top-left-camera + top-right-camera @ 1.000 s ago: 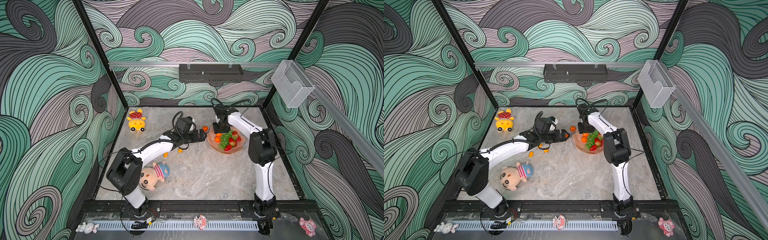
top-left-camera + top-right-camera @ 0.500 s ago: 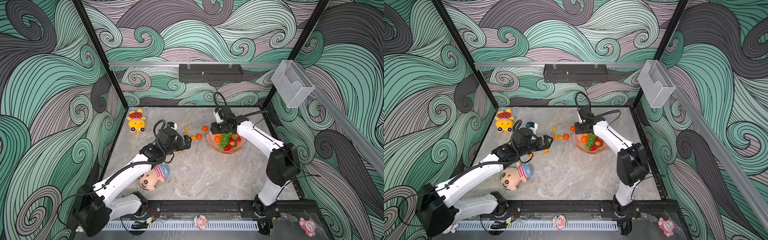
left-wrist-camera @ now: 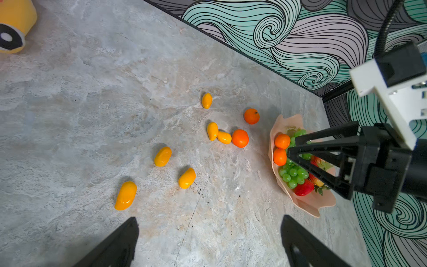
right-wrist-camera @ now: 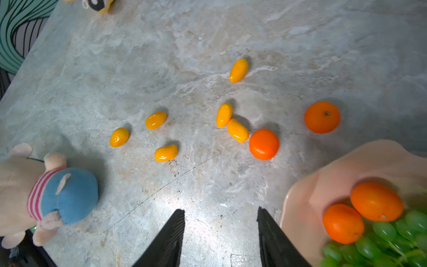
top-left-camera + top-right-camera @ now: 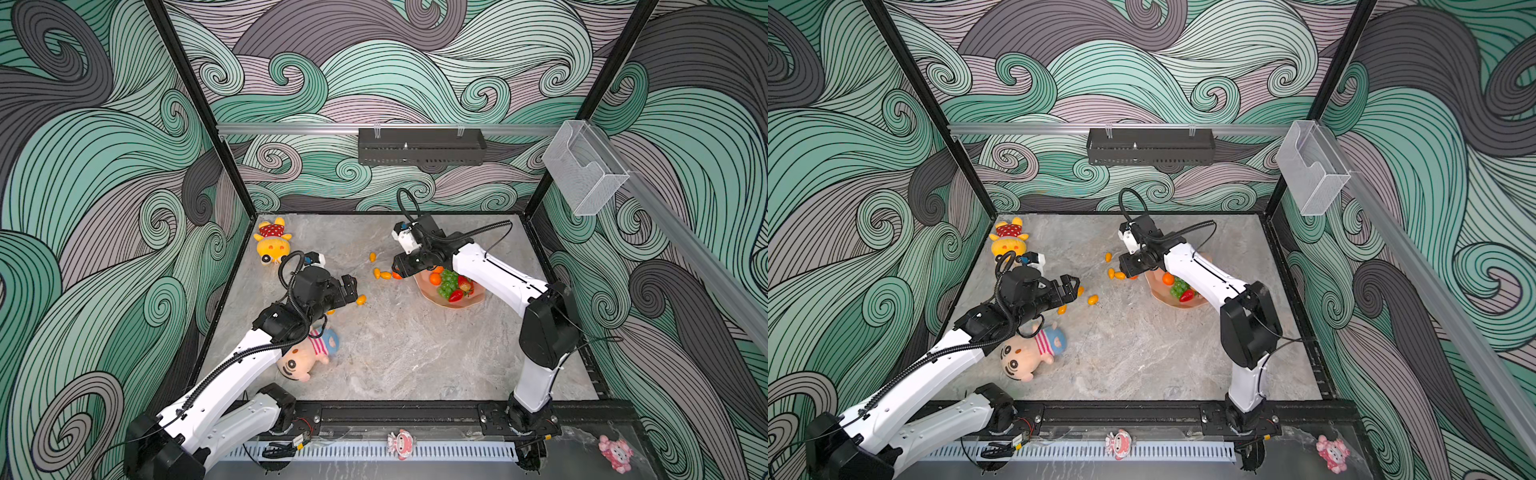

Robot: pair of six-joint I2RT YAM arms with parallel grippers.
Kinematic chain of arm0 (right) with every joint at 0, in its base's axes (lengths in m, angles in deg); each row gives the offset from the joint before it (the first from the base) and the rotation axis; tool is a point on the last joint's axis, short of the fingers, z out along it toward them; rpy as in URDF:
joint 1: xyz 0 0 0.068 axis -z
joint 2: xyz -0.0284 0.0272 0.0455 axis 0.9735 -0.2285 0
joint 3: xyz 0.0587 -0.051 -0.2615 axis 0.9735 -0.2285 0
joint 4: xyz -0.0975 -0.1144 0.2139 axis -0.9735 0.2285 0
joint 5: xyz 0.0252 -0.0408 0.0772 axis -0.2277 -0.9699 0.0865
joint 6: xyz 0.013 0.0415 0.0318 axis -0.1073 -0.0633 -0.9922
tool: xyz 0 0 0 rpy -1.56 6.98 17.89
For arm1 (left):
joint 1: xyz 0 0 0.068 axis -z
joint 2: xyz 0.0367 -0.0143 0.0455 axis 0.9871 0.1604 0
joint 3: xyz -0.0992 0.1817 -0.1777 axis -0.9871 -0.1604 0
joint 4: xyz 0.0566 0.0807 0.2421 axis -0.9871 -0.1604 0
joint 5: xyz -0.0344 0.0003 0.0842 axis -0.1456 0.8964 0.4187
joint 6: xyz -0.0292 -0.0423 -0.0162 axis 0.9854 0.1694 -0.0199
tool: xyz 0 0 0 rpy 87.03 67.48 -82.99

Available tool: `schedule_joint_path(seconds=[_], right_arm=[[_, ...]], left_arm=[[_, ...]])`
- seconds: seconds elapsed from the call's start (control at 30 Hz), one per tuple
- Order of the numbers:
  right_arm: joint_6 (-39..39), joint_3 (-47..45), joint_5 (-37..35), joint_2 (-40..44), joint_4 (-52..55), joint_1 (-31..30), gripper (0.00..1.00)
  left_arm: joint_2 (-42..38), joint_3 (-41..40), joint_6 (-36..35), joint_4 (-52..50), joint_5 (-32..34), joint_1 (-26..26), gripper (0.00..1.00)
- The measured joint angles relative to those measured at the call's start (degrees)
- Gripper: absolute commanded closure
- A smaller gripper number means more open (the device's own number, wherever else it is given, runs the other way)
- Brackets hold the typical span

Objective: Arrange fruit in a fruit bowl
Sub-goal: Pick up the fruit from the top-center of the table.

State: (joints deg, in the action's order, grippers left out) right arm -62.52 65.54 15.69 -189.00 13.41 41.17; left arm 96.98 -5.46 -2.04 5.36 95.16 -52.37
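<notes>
Left arm point(image 5: 232, 374) sits pulled back toward lower left. A second ago it stretched up to the fruit bowl point(image 5: 467, 302). Left jaws are now mid-left of the frame, spread wide with nothing between them, over the surface point(image 5: 415, 353) and short of the loose fruit.

Right arm point(image 5: 494, 274) has unfolded, elbow now far right. Right jaws have slid left from over the bowl's upper edge to just beside its left rim. They are parted and empty, as the right wrist view shows.

The fruit bowl is in the same spot, right of centre in the upper half of the surface. Inside it are the grape bunch point(image 5: 448, 284), two tangerines point(image 4: 376, 201) and strawberries point(image 5: 456, 295).

Loose fruit is unchanged from half a second ago. Two loose tangerines point(image 3: 240, 138) lie just left of the bowl. Six kumquats point(image 3: 163, 156) spread further left; two of them touch each other, and one of that pair is just beside a tangerine.

The boy doll point(image 5: 305, 357) is lower left, partly under the left arm. The yellow doll point(image 5: 272, 245) is upper left. Both are as before.
</notes>
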Motion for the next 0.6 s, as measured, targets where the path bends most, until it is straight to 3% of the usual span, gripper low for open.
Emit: schedule_joint_path(seconds=[0.3, 0.6], right_arm=[[5.6, 10.6, -2.1, -9.8, 9.3, -3.1, 0.50], [8.4, 20.3, -7.7, -18.4, 17.2, -5.5, 0.51]], left_arm=[[0.1, -1.2, 0.1, -0.5, -7.1, -6.9, 0.01], [2.0, -1.4, 0.1, 0.0, -11.5, -9.9, 0.01]])
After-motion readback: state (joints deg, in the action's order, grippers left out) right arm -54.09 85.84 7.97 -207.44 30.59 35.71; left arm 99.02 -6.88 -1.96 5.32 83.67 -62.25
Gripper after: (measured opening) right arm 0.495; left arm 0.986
